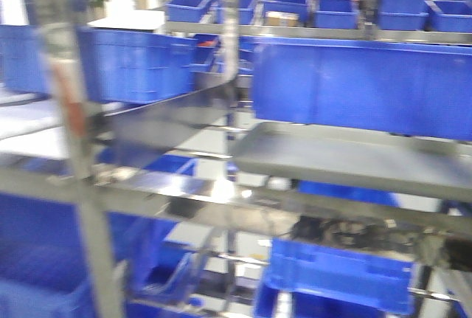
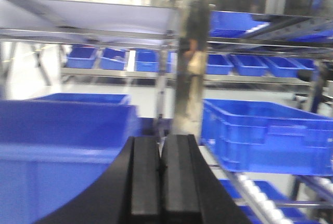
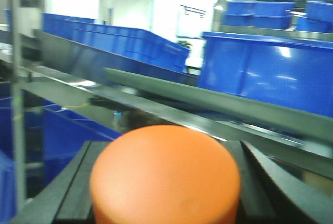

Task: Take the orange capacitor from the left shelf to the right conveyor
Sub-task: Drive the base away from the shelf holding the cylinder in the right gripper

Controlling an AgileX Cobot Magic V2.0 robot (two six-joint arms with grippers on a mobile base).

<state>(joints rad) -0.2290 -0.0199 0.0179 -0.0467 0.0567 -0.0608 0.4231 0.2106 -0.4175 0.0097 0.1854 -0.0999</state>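
The right claw (image 3: 166, 143) is clamped on the orange capacitor (image 3: 165, 180). In the right wrist view the capacitor's flat round end faces the camera and fills the lower middle of the picture, with one dark finger (image 3: 73, 193) against its left side and the other against its right. No print shows on the end that is visible. Beyond it runs the long edge of a shallow grey tray (image 3: 208, 96), and a large blue bin (image 3: 265, 70) stands above and behind that tray.

The left claw (image 2: 160, 167) holds nothing. Its two ribbed black pads (image 2: 144, 177) are pressed together with only a thin seam between them. Ahead of it rises a shiny steel post (image 2: 190, 52), with a blue crate (image 2: 265, 135) to the right of the post and white rollers (image 2: 260, 195) below the crate.

The front view is blurred. It shows the left shelf (image 1: 221, 211) close up: bright steel rails cross the picture, the grey tray (image 1: 346, 159) with a rounded corner sits on the right at mid height, and a wide blue bin (image 1: 361, 85) lies on the level just above it. A steel upright (image 1: 74, 126) stands at the left. More blue bins (image 1: 335, 274) fill the lower levels, and small ones (image 1: 335, 12) line the racks behind.
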